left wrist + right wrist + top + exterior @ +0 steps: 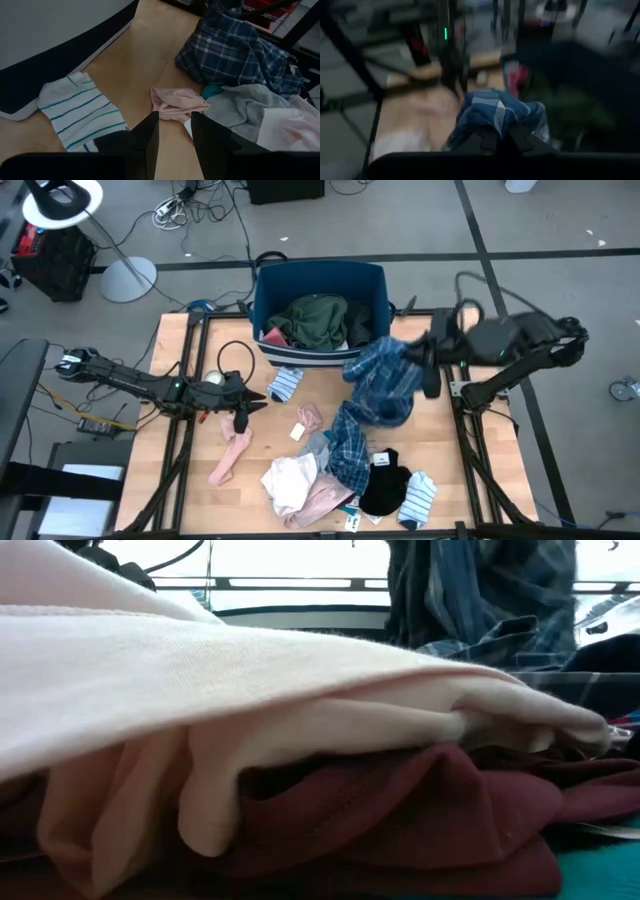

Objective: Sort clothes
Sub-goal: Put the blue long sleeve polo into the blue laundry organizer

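The table [170,340] is largely covered along its near half by the heap of clothes [340,470], and from table height most of that heap is blocked: a pale pink garment [250,670] fills about half of the low view, with a maroon garment [400,810] under it and the hanging plaid shirt plain behind. One dark blue bin [320,285] stands at the far edge; a dark green garment [320,320] lies in it, and what lies beneath that cannot be made out. One blue plaid shirt [385,380] hangs partly lifted beside the bin's near right corner, its lower end trailing onto the heap; the right claw [418,358] is clamped shut on its upper fold, and the right wrist view shows the plaid cloth bunched between the fingers [487,137], the rest of that picture too smeared to read. From above, two striped socks can be counted, one [284,384] just in front of the bin and one [418,500] at the near edge beside a black garment [385,485], plus one pink sock [232,455] lying apart on the left. The left claw [243,402] hovers low over bare wood left of centre, jaws parted and holding nothing, a small pink cloth [177,102] just ahead of its fingers [145,140].
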You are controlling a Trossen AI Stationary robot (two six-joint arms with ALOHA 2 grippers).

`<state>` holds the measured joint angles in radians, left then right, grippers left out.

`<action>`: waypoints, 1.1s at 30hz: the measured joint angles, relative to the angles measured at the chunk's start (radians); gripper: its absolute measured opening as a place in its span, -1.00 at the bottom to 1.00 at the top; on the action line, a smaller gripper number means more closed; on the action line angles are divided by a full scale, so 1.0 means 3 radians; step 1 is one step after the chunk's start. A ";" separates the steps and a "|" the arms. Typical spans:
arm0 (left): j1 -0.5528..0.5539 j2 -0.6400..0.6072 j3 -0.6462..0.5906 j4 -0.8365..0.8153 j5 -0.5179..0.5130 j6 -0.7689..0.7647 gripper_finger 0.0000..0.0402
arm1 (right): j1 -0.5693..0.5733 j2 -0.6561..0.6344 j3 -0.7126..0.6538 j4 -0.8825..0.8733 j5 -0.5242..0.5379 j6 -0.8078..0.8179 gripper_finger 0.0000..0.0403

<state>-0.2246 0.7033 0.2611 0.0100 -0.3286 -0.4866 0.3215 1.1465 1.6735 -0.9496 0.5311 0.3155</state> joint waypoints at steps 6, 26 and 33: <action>0.0000 0.0000 0.0000 0.0023 -0.0011 0.0000 -0.40 | -0.0509 0.0348 0.0552 0.0378 -0.0314 -0.0757 -1.00; 0.0000 0.0000 0.0000 0.0075 -0.0013 0.0098 -0.40 | -0.2474 0.2139 0.2217 0.1662 -0.2347 -0.1054 -1.00; -0.0001 0.0000 0.0000 0.0074 -0.0013 0.0123 -0.41 | -0.2732 0.2537 0.2198 0.0365 -0.2267 -0.0963 -1.00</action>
<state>-0.2249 0.7033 0.2611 0.0321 -0.3325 -0.4496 -0.4980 1.9077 2.3329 -0.8401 -0.1490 0.0265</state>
